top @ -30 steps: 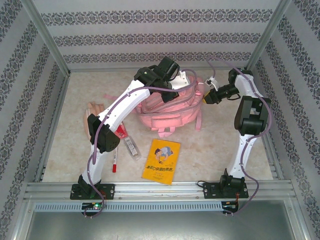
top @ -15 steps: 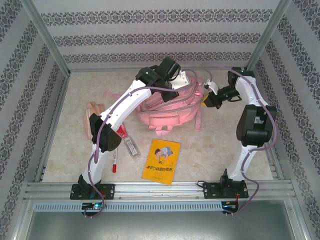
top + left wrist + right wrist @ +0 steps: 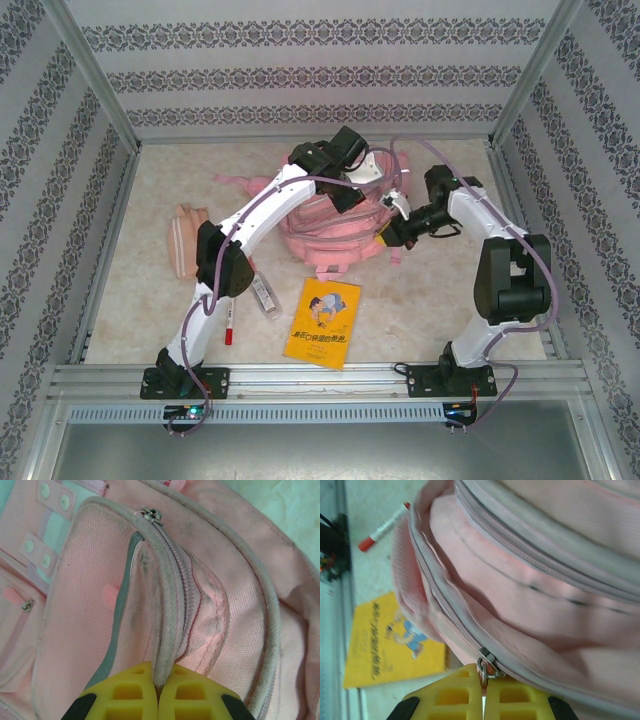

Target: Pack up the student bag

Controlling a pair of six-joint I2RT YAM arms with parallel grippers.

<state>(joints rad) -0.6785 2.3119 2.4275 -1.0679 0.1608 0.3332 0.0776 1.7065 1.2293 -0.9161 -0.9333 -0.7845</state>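
Grip now comes from both sides: left end effector [image 3: 157, 677] stays clenched on the rim [image 3: 167, 605] of the backpack [image 3: 335, 235] at the far middle of the desk [image 3: 430, 290], right end effector [image 3: 483, 680] newly pinches its zipper pull [image 3: 485, 661], so unzipping is already under way.

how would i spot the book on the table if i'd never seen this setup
Find the pink backpack in the middle of the table. The book lies flat just in front of it, toward the near edge. Its bright yellow cover with a cartoon sets it apart from the thin red marker to its left.
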